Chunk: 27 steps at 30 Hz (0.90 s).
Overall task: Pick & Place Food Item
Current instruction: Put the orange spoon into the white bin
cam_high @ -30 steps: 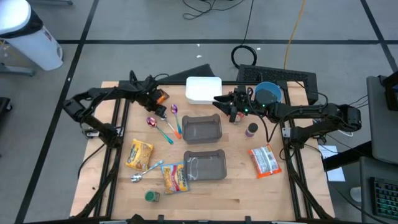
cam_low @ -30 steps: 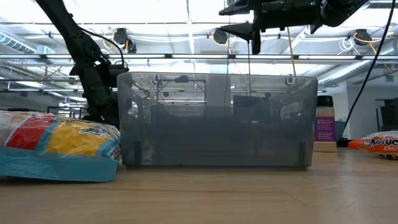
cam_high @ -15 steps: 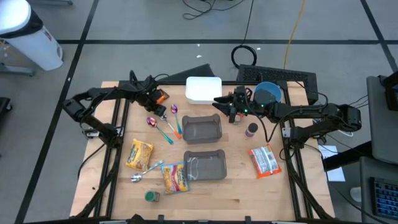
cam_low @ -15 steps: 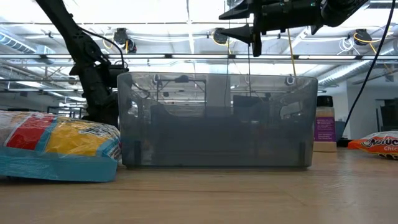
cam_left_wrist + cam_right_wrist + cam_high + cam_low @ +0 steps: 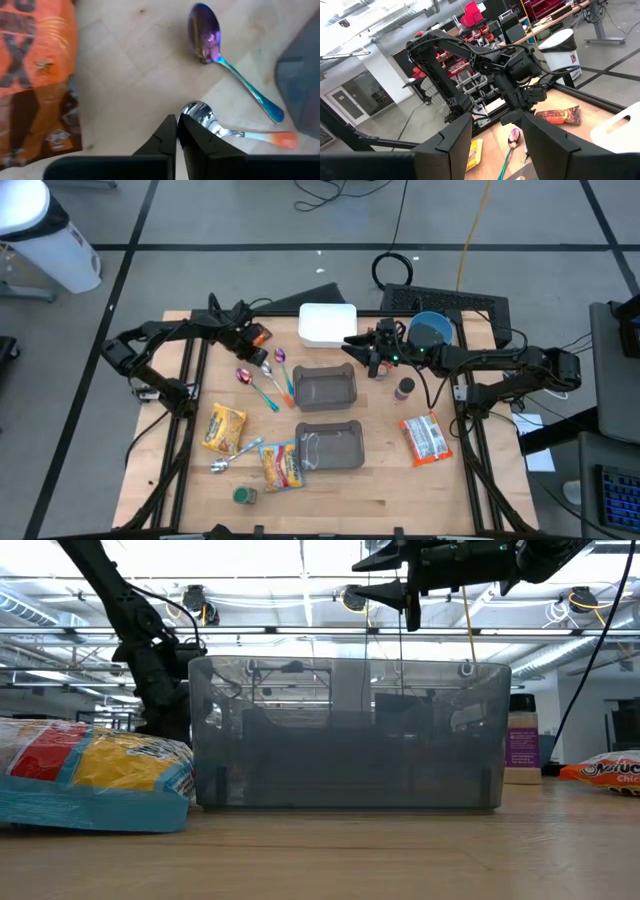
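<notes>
Snack packet (image 5: 259,336), orange, lies at the upper left of the table (image 5: 400,490) in the overhead view, just beside the left gripper (image 5: 252,346). That gripper's fingers (image 5: 192,137) are closed, their tips down at the wood and gripping the edge of the bowl of a silver spoon (image 5: 200,115) with an orange handle; a purple spoon (image 5: 206,31) lies near it, and the packet fills the left side of the wrist picture. The right gripper (image 5: 368,356) hangs above the table near the upper centre, over the far edge of a grey bin (image 5: 323,387), fingers (image 5: 545,142) spread and empty. A white box (image 5: 327,323) sits just behind.
</notes>
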Each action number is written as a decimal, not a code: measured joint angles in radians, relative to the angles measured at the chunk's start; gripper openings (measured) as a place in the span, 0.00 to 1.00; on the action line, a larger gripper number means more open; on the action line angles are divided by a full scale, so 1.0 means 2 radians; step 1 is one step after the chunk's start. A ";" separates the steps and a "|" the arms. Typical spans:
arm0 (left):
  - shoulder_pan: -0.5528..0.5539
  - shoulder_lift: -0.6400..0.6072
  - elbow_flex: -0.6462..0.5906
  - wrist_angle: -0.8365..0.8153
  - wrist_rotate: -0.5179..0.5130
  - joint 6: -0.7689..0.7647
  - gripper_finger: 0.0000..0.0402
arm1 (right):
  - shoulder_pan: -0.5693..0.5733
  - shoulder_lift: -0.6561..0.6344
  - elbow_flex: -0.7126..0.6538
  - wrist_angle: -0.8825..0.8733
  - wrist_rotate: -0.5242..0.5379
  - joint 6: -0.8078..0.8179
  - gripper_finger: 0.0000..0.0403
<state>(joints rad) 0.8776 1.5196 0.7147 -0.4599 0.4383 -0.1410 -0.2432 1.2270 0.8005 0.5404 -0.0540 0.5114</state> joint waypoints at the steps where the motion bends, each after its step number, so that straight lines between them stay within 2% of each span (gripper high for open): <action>1: 0.000 0.000 0.000 0.001 0.003 0.000 0.04 | 0.000 0.000 0.000 0.000 0.000 0.000 0.41; 8: -0.002 -0.014 0.015 -0.006 0.018 0.013 0.02 | 0.000 0.000 0.000 0.000 0.000 0.003 0.41; 13: 0.003 -0.040 0.054 -0.059 0.013 0.042 0.02 | 0.000 0.000 0.000 0.000 0.000 0.013 0.41; 21: 0.005 -0.100 0.167 -0.198 -0.065 0.102 0.02 | -0.004 0.000 0.000 0.028 -0.001 0.015 0.41; 24: 0.005 -0.121 0.216 -0.227 -0.070 0.108 0.01 | -0.014 0.000 0.004 0.032 -0.001 0.035 0.41; 27: -0.002 -0.140 0.264 -0.235 -0.070 0.109 0.02 | -0.023 0.000 0.030 0.000 -0.016 0.032 0.41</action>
<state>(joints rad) 0.8745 1.2395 1.2422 -0.9302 0.2989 0.0765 -0.2896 1.2274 0.8599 0.5399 -0.0869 0.5754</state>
